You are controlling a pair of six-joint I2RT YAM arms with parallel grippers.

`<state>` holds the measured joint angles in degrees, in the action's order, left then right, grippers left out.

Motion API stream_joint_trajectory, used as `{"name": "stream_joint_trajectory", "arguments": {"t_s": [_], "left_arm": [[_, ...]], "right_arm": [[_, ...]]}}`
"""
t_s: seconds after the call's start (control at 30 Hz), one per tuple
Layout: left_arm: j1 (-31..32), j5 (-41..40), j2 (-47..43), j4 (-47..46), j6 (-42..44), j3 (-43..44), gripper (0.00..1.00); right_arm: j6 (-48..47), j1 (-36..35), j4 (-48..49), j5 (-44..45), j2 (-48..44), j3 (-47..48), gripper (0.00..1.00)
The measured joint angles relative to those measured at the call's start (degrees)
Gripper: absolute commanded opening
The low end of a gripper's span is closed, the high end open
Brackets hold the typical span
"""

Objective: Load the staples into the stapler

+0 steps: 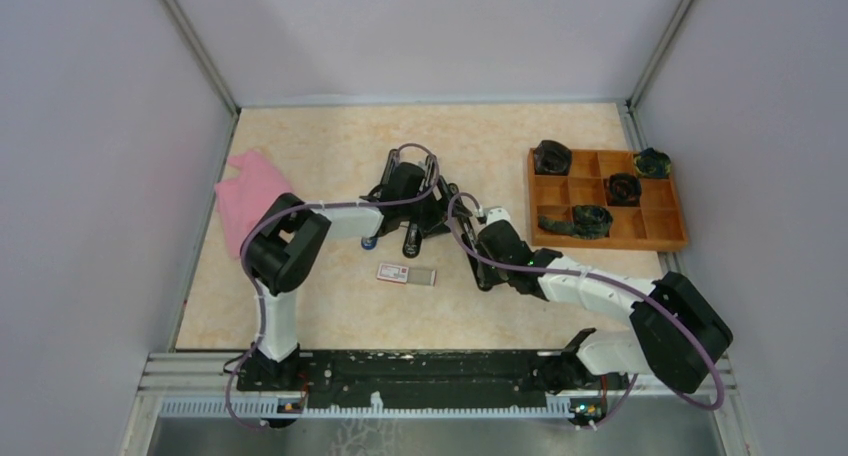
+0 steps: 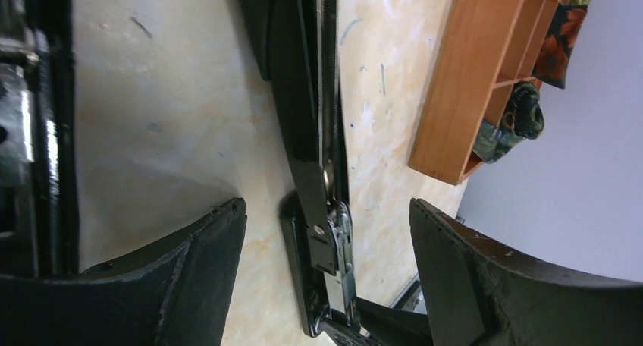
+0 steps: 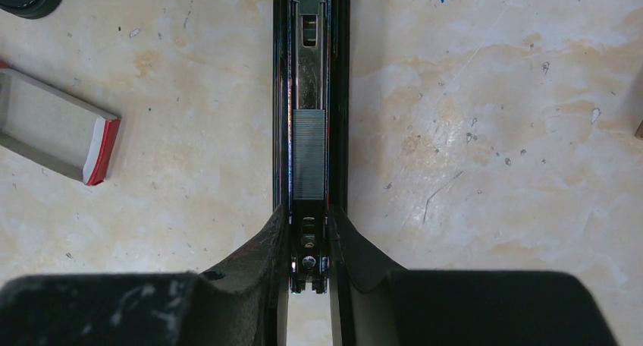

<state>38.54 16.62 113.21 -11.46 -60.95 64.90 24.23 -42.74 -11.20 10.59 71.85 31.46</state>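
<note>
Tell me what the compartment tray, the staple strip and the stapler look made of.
Tray: wood, probably; orange-brown with a matte, even face.
Staple strip: metal; grey, finely ribbed, dull sheen.
Stapler: glossy black body, painted metal or plastic, unclear; bright metal rail inside.

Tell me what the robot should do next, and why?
Probably close the left gripper on the black top arm and swing it down. The staple strip already lies in the open channel, the right gripper pinches the stapler steady, and the left jaws stand open around that arm.
</note>
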Motion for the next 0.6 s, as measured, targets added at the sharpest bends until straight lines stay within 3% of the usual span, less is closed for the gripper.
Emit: {"name": "stream_joint_trajectory", "arguments": {"t_s": [0.6], "left_arm": [[-0.87, -0.42, 5.97, -4.46, -1.97, 3.93, 0.52]], "right_arm": [[0.5, -0.02, 3.96, -0.76, -0.59, -1.86, 0.0]]}}
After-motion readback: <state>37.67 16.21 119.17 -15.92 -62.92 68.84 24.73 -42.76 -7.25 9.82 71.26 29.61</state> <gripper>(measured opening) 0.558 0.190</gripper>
